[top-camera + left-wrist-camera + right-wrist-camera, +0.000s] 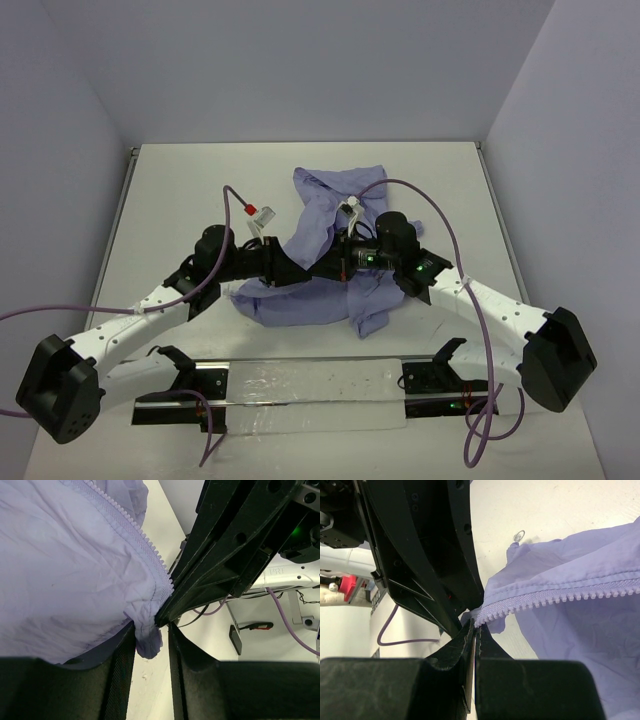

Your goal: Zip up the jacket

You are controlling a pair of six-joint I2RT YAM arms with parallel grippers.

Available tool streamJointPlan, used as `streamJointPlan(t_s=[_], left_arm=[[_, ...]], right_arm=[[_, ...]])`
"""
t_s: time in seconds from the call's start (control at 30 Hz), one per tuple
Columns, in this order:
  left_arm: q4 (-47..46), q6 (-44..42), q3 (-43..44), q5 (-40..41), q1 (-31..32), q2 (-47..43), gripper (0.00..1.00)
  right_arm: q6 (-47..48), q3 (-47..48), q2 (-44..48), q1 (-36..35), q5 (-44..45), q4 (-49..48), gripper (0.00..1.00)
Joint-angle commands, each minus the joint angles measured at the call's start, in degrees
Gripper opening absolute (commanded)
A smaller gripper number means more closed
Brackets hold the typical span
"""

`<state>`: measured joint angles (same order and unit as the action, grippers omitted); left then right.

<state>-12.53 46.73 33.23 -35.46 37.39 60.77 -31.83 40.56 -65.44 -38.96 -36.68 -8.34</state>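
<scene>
Lying crumpled on the counter (200, 180), the jacket (325, 225) looks thin, light, floppy. Jaws of the right gripper (474, 630) pinch its zipper tape (560, 600); those of the left gripper (150, 629) stand narrowly apart around the hem corner (148, 645), seemingly ungripped. The firmer tape suits grasping.

The jacket (322, 205) is lavender-purple, of thin wrinkled fabric, and lies crumpled in a heap at the middle of the tabletop (180, 200). One row of unmeshed zipper teeth (560, 600) runs along a fabric edge.

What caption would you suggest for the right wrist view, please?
Right gripper pinches the zipper end of the lavender jacket, left gripper close beside.
</scene>
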Motion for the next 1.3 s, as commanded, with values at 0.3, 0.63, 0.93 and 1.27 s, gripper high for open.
streamJointPlan(t_s=[0.3,0.63,0.93,1.27], left_arm=[[-2.5,0.2,-0.51,0.36,-0.65,-1.6,0.35],[-1.77,-0.08,-0.26,0.98,-0.7,-0.2,0.05],[1.47,-0.37,0.03,5.12,-0.83,0.26,0.0],[3.62,5.06,-0.11,17.38,-1.72,-2.89,0.0]], right_arm=[[1.75,-0.68,-1.71,0.29,0.65,-1.35,0.0],[1.29,-0.03,-1.1,0.29,0.15,-1.41,0.0],[2.65,3.42,2.3,0.33,3.47,5.91,0.49],[9.51,11.14,10.83,5.91,36.12,36.31,0.64]])
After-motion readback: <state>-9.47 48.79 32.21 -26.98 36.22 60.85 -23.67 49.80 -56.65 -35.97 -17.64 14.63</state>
